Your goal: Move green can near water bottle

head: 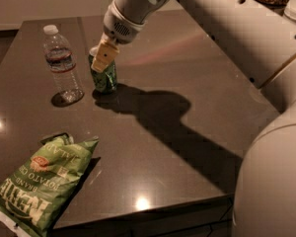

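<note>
The green can [106, 79] stands upright at or just above the dark table [187, 147], a short way right of the water bottle [63, 65]. The bottle is clear with a white cap and stands upright near the table's back left. My gripper [101, 57] comes down from the upper right and is opening at the can's top part; one tan finger [103, 56] shows in front of the can. A narrow gap separates can and bottle.
A flat green chip bag [37, 189] lies at the front left corner, partly over the table's edge. My white arm [227, 28] spans the upper right and its bulk [276, 181] fills the right front. The arm's shadow falls across the table's middle.
</note>
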